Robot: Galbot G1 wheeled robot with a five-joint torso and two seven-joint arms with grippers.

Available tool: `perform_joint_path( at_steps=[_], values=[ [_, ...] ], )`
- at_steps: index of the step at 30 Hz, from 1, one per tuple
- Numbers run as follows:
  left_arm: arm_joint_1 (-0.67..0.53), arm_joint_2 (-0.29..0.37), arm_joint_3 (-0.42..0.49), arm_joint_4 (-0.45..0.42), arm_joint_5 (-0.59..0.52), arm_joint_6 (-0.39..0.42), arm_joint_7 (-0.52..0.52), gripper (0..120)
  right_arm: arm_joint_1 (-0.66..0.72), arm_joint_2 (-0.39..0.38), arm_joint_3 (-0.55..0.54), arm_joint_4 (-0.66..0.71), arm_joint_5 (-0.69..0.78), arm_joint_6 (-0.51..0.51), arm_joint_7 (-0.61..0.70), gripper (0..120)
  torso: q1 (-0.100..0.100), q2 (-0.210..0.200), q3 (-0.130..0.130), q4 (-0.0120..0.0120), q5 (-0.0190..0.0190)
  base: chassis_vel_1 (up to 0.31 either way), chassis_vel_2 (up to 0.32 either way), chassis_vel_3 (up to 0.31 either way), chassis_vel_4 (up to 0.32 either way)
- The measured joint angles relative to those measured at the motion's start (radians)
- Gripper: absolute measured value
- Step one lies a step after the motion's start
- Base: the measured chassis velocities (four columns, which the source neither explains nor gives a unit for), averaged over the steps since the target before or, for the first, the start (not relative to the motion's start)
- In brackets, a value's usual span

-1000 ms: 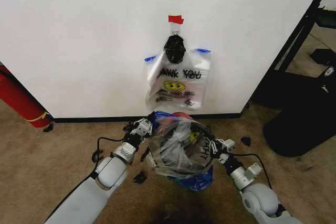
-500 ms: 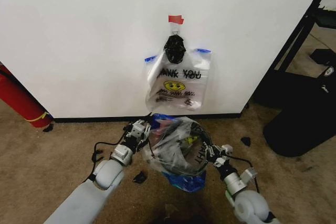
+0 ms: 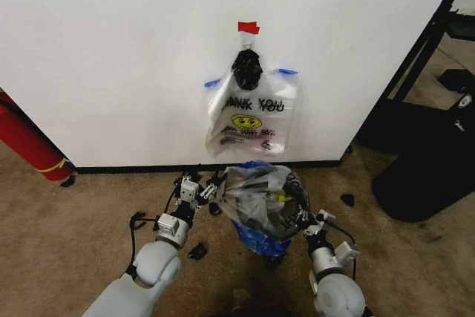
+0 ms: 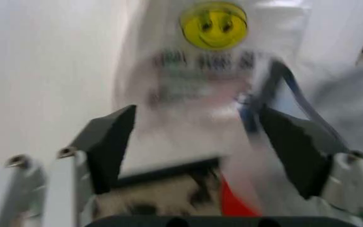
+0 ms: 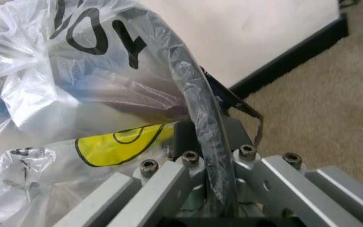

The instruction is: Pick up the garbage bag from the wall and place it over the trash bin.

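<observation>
crumpled clear garbage bag [image 3: 261,197] draped over the trash bin [image 3: 260,237], below the wall [image 3: 111,57]

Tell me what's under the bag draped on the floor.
Under the garbage bag the trash bin's dark rim shows through the plastic; its body and base are covered. The right end effector pinches the bag's edge.

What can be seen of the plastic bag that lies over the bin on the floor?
The garbage bag is thin, clear, crinkled plastic with black lettering, a yellow smiley and blue parts. It lies bunched over the dark trash bin, which shows through it. The right end effector pinches its rolled edge. The left end effector stands open beside it.
</observation>
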Motion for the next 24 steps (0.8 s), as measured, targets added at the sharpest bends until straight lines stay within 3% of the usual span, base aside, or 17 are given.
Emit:
perform_joint_path(
  at_steps=[4,7,13,19,24],
  values=[
    [0.088,0.025,0.045,-0.132,-0.156,0.192,-0.098,98,0.001,0.025,-0.008,-0.020,-0.006,0.090,-0.002,0,0.000,0.000,0.000,0.0002,0.0001,0.000,0.000,0.000,0.000],
    [0.102,0.033,0.062,-0.169,-0.253,0.260,-0.116,100,0.004,0.039,-0.010,-0.039,-0.014,0.139,-0.021,0,0.000,0.000,0.000,0.0001,0.0001,0.000,0.000,0.000,0.000],
    [0.085,0.014,0.085,-0.178,-0.372,0.328,-0.147,100,0.003,0.060,-0.016,-0.052,-0.046,0.192,-0.063,0,0.000,0.000,0.000,0.0000,-0.0001,0.000,0.000,0.000,0.000],
    [0.085,-0.014,0.085,-0.232,-0.580,0.425,-0.191,100,-0.002,0.065,-0.013,-0.052,-0.085,0.221,-0.091,0,0.000,0.000,0.000,0.0000,0.0000,0.000,0.000,0.000,0.000],
    [0.083,-0.031,0.084,-0.263,-0.654,0.461,-0.224,100,-0.004,0.064,-0.010,-0.052,-0.094,0.227,-0.096,0,0.000,0.000,0.000,0.0000,0.0001,0.000,0.000,0.000,0.000]
  ],
)
